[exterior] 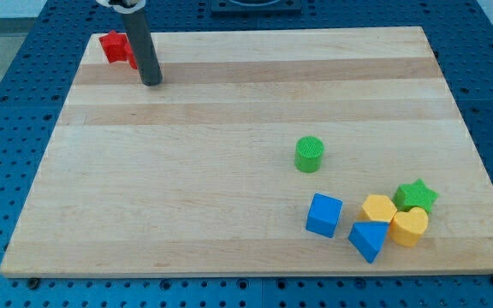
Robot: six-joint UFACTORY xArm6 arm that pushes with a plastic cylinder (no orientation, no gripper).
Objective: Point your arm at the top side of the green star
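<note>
The green star (417,196) lies near the view's bottom right, touching a yellow hexagon-like block (378,209) and a yellow heart (410,227). My tip (151,83) rests on the board at the view's top left, far from the star, just right of a red block (116,47) whose shape the rod partly hides.
A green cylinder (309,154) stands right of the middle. A blue cube (324,214) and a blue triangular block (368,240) lie left of and below the yellow blocks. The wooden board (187,171) sits on a blue perforated table (7,111).
</note>
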